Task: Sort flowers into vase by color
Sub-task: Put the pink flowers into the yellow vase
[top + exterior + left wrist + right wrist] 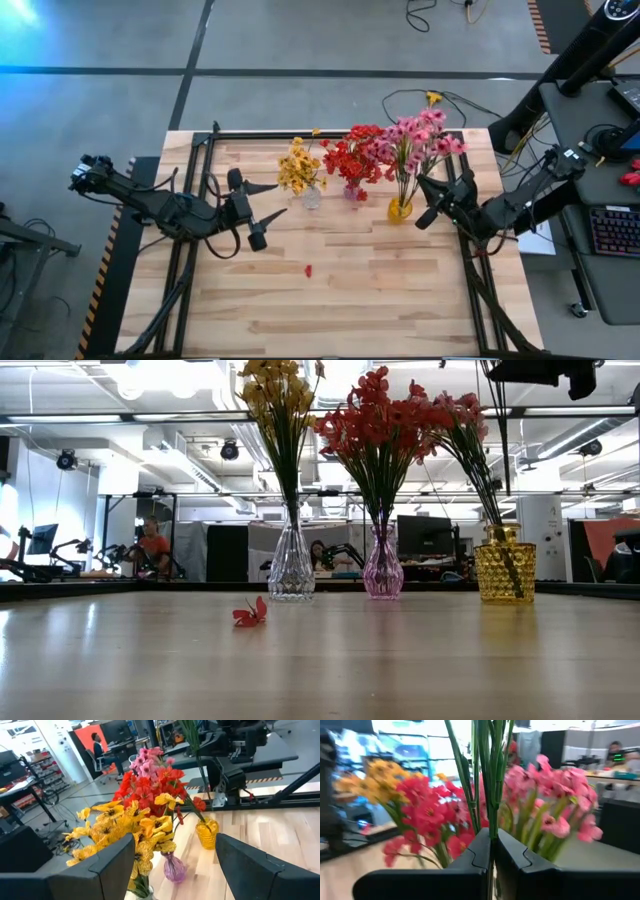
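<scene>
Three vases stand in a row at the table's far side. A clear glass vase (312,196) (291,565) holds yellow flowers (298,168). A pink glass vase (353,191) (382,568) holds red flowers (355,152). An amber vase (400,209) (504,565) holds pink flowers (425,140). My right gripper (418,200) (492,834) hovers beside the amber vase, shut on green stems; their blossoms lie outside its wrist view. My left gripper (271,200) (175,842) waits open, left of the clear vase. A loose red blossom (308,270) (250,614) lies on the table. My right gripper pinches a bunch of thin green flower stems (491,815) between its two fingers. The fingers lie across the stems, which run on upright past the fingertips (481,845). Which part of the stems' length it has, and where their lower ends are, I cannot tell.
The wooden table (350,310) has free room on its near half, apart from the loose red blossom. A black frame rail (190,180) runs along the table's left side. A single yellow blossom (433,98) shows beyond the pink flowers. People sit at desks in the room behind.
</scene>
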`<state>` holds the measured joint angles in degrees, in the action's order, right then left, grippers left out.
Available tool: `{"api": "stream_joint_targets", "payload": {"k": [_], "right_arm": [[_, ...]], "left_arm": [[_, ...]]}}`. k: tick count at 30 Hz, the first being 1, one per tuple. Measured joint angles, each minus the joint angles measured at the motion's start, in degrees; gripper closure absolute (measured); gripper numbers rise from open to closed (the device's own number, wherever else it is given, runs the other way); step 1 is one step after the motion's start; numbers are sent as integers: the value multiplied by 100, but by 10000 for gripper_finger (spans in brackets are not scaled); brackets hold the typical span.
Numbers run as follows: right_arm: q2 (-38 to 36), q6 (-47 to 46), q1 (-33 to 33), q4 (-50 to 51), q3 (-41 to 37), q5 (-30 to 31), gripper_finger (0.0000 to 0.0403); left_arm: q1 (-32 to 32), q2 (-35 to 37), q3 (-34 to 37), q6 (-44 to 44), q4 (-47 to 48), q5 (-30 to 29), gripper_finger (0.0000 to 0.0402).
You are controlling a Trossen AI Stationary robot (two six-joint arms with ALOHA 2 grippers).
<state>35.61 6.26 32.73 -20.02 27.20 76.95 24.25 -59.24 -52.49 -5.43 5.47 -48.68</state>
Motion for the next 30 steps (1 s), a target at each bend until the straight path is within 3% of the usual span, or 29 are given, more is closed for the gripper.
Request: {"api": "stream_joint_targets", "payload": {"k": [5, 13, 30], "right_arm": [[317, -88, 0, 16, -13, 552, 390], [651, -522, -13, 12, -13, 914, 390], [1041, -1017, -505, 3, -13, 1025, 390]], "left_arm": [[2, 0, 0, 6, 90, -32, 144], [2, 7, 0, -4, 160, -49, 144], [2, 7, 0, -34, 140, -48, 144]]}}
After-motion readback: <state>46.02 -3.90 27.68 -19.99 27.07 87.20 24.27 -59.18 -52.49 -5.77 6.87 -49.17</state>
